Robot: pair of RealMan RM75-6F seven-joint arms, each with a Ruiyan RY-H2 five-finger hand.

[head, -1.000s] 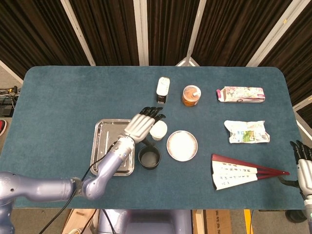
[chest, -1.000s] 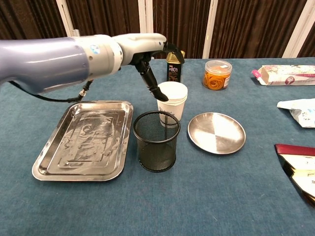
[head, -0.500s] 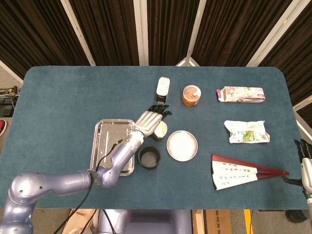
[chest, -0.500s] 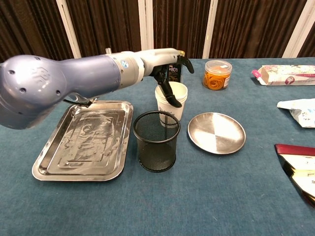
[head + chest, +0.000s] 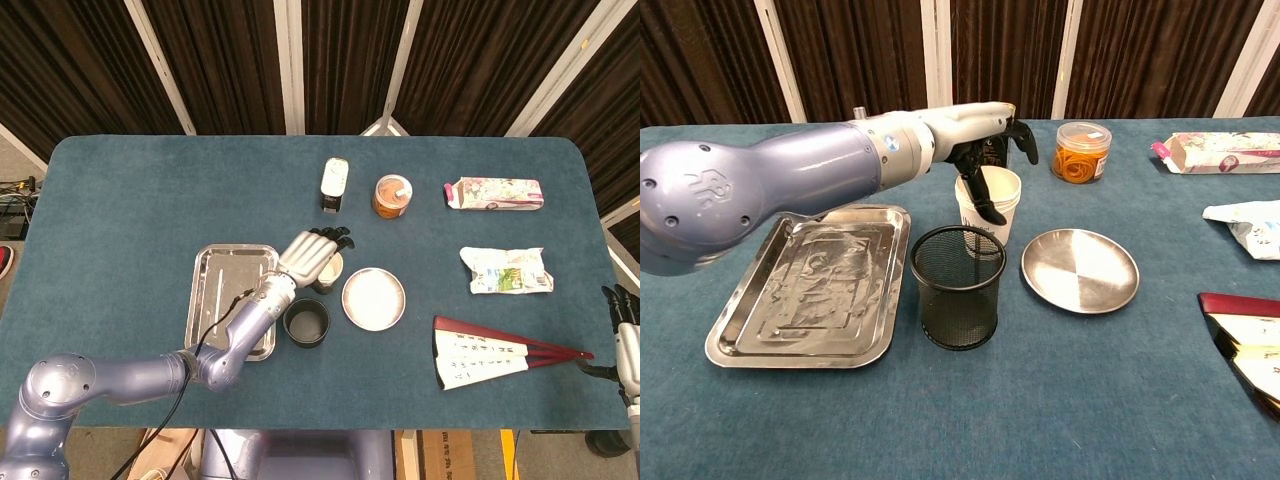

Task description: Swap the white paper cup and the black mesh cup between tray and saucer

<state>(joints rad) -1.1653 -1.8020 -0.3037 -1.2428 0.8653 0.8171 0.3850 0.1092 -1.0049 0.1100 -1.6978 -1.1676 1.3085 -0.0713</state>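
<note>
L hand (image 5: 985, 150) sits over the white paper cup (image 5: 989, 207), fingers still open, reaching out past the rim w/ thumb against the near side; can't tell if it's actually gripping yet. In head view the same hand (image 5: 312, 254) covers most of the cup (image 5: 331, 271).

White paper cup stands upright on the blue cloth table (image 5: 130, 220), between the rectangular silver metal tray (image 5: 810, 286) and the round silver metal saucer (image 5: 1080, 270), on neither. Black mesh cylindrical cup (image 5: 958, 286) stands upright just in front of the paper cup, also on the cloth, just right of the tray's edge, apart from the saucer. Tray and saucer both bare.

R hand (image 5: 625, 340) is at the far right table edge, well apart from the task items; only partly in view, fingers' state can't be told.

Also on table: dark bottle w/ label (image 5: 335, 184), clear jar w/ orange contents (image 5: 1081, 152), pink-white carton lying flat (image 5: 494, 194), crumpled white packet (image 5: 506, 270), red-edged folding fan (image 5: 495, 355).
</note>
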